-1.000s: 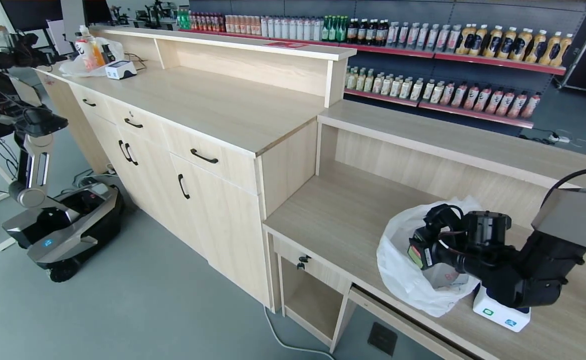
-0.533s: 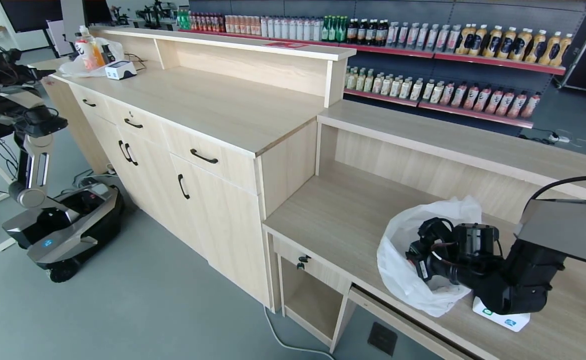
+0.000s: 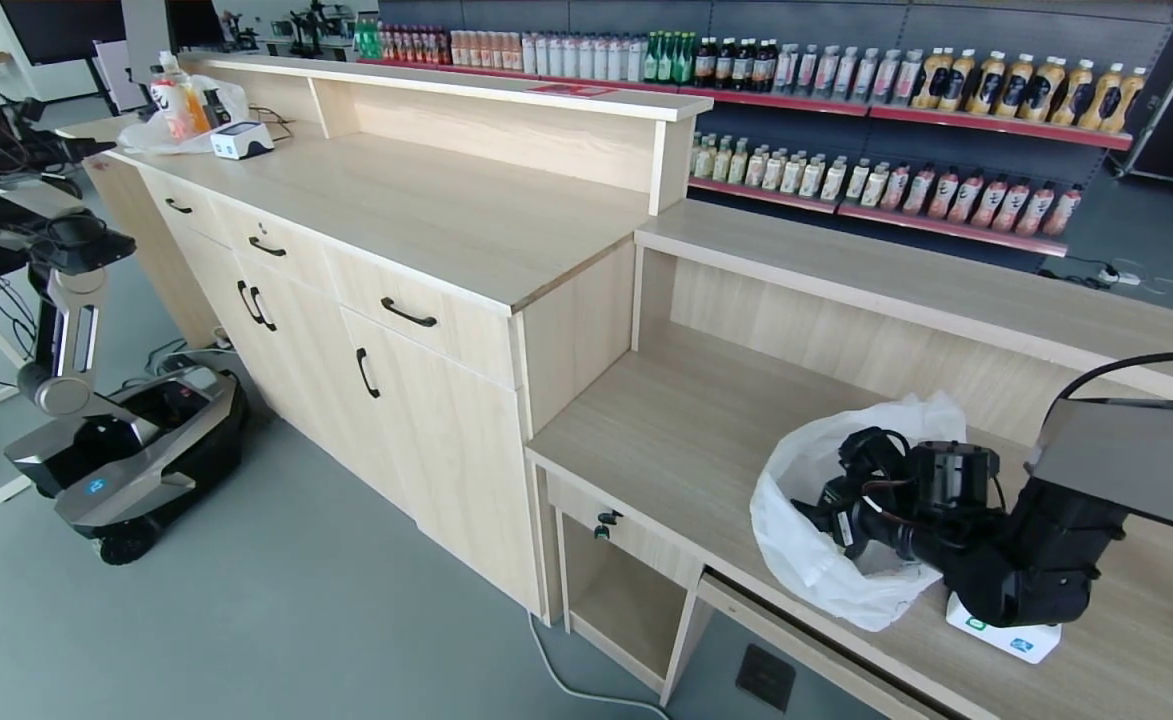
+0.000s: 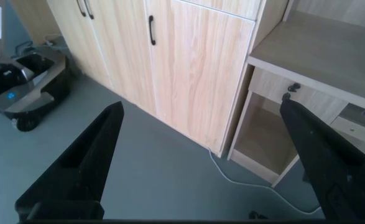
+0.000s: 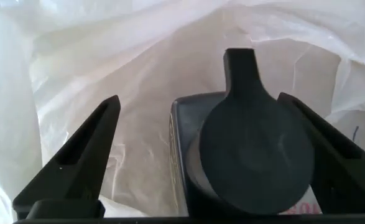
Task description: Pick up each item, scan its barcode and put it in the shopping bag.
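One grey boxy item w/ a dark round tabbed cap point(image 5: 250, 155) lies inside the thin white plastic shopping bag point(image 3: 796, 545). The bag sits on the pale wood surface point(image 3: 686, 430), just beside a small white box-shaped scanner point(image 3: 1004, 628).

Right end effector point(image 5: 199, 99) is down in the bag mouth. Its fingers are spread wide either side of the item w/ a clear gap on one side, so it is released, not grasping.

Step in hand looks like drop-off, w/ pull-out next. To do it well:
- Hold fingers spread.
- Lift straight up thru the opening, slowly.
- Don't let the film snag or the bag drag toward the surface edge.

Left end effector point(image 4: 201, 104) hangs above grey floor point(image 4: 138, 180) near the cabinet doors point(image 4: 194, 56), also spread, holding nothing.
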